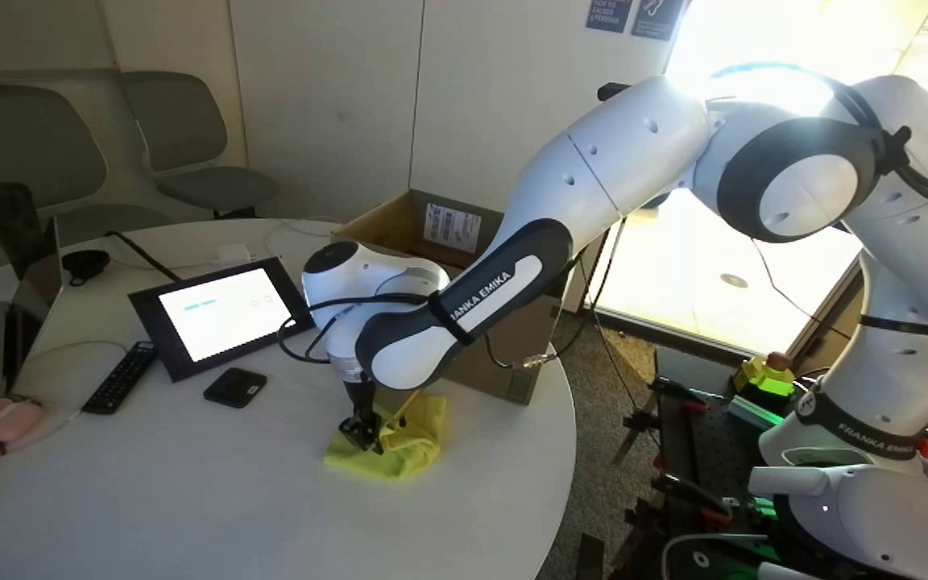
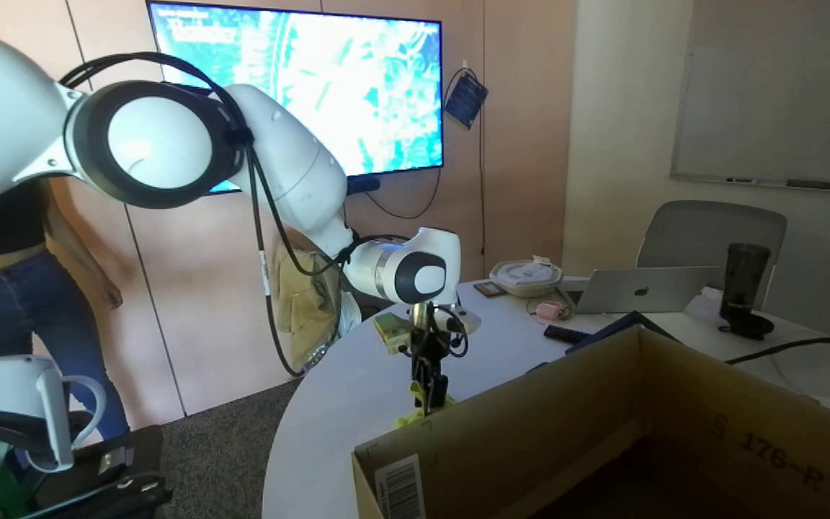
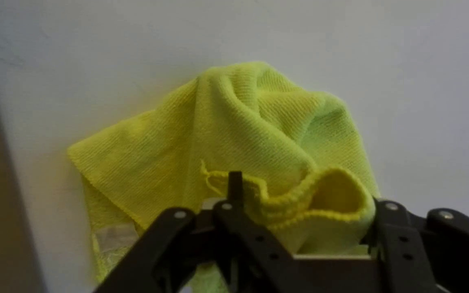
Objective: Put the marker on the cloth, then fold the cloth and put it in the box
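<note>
Fingers [image 3: 395, 232] parted either side of a raised fold of yellow cloth [image 3: 228, 142], likely light, soft and limp, best pinched low through several layers.

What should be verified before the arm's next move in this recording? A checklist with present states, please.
1. Gripper open: ok; its fingers stand apart in the wrist view.
2. Fingers clear of the cloth: not ok; a looped edge rises between them.
3. Cloth folded neatly: not ok; it is folded over on itself but bunched.
4. Marker inside the fold: cannot tell; I cannot make one out on the cloth.
5. Box ready to receive: ok; its top is open in both exterior views.
6. Cloth in the box: not ok; it lies on the table, outside.
</note>
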{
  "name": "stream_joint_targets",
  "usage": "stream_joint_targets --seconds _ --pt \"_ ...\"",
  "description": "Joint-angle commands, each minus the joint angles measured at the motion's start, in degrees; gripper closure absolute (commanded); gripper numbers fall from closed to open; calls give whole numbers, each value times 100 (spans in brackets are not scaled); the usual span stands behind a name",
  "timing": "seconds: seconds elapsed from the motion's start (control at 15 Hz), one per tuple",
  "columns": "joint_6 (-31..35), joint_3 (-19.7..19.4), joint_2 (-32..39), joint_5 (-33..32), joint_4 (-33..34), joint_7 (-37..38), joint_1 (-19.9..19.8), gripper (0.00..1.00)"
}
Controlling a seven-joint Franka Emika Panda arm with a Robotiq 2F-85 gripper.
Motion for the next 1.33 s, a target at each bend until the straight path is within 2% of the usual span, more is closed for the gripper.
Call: stream_joint_targets --seconds 0.0,0.07,0.13,0.53,0.93,1.27 --pt "-95 -35 -143 83 134 0 15 9" --pt "-6 -6 -223 94 73 -54 -5 1" --pt "91 35 -336 101 -35 -136 -27 0" --pt "620 219 -783 148 -616 -416 -84 0" --pt "1136 543 -851 374 -1275 -1170 -286 0" --pt "1249 422 -745 404 -1527 -1086 -299 0"
